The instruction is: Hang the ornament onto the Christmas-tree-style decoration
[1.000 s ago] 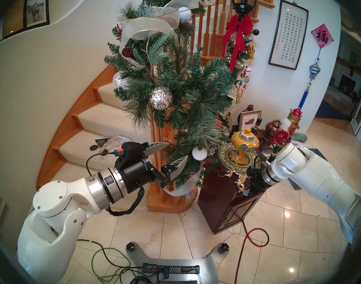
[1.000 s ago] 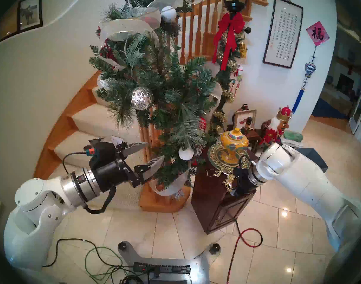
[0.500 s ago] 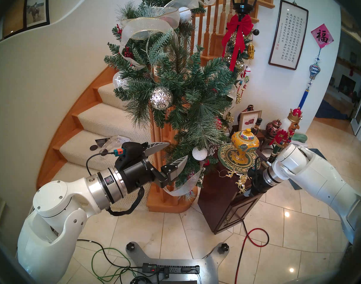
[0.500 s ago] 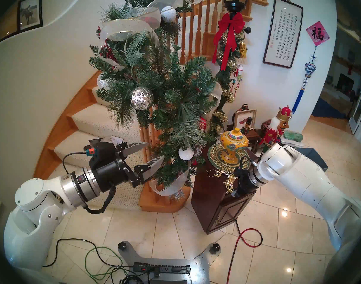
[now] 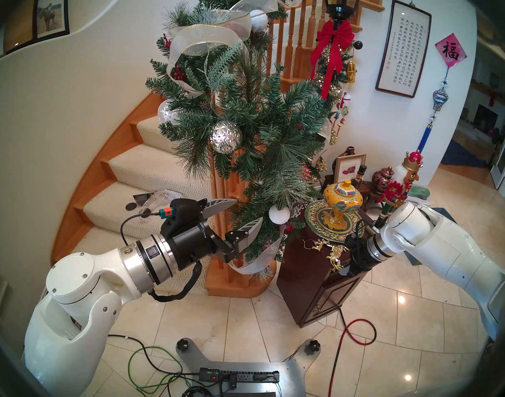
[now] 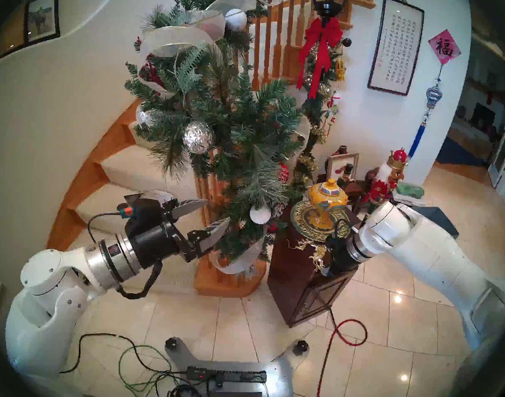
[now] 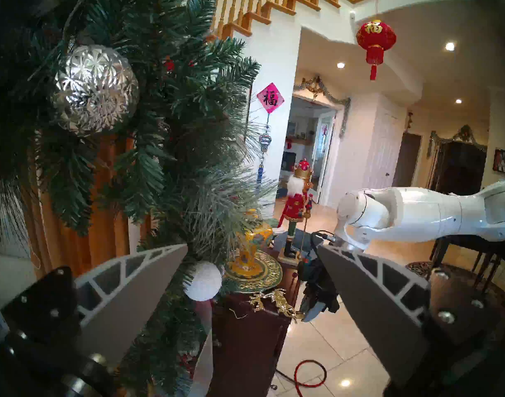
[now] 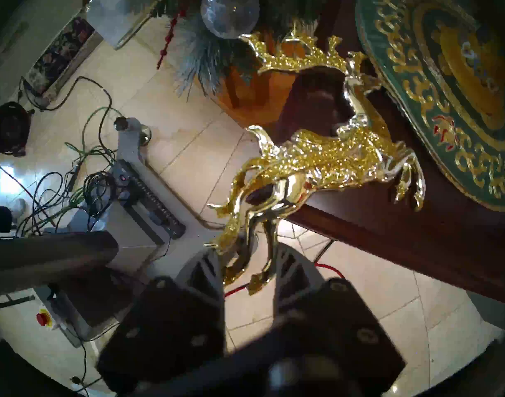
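Observation:
The ornament (image 5: 336,251), a single gold reindeer, lies over the front edge of a dark wooden cabinet (image 5: 305,276). My right gripper (image 8: 247,263) is shut on its hind legs, which hang past the cabinet edge. The reindeer's head and antlers and the thin string loop (image 5: 310,242) still rest on the top. The Christmas-tree-style decoration (image 5: 259,124), a bushy green garland with white ribbon, winds down the stair post. My left gripper (image 5: 247,211) stands open beside its lower branches, with nothing between the fingers (image 7: 148,276).
A yellow lidded jar (image 5: 341,204) on a green-gold plate (image 5: 317,226) stands on the cabinet just behind the ornament. A nutcracker (image 5: 397,187) and small vases stand further back. A white snowy ball (image 5: 279,214) and a faceted silver ball (image 5: 226,137) hang in the garland. Cables lie on the tiled floor.
My right gripper has drawn shut on the ornament and risen slightly, shifting the gold reindeer on the cabinet edge. The left arm has not moved.

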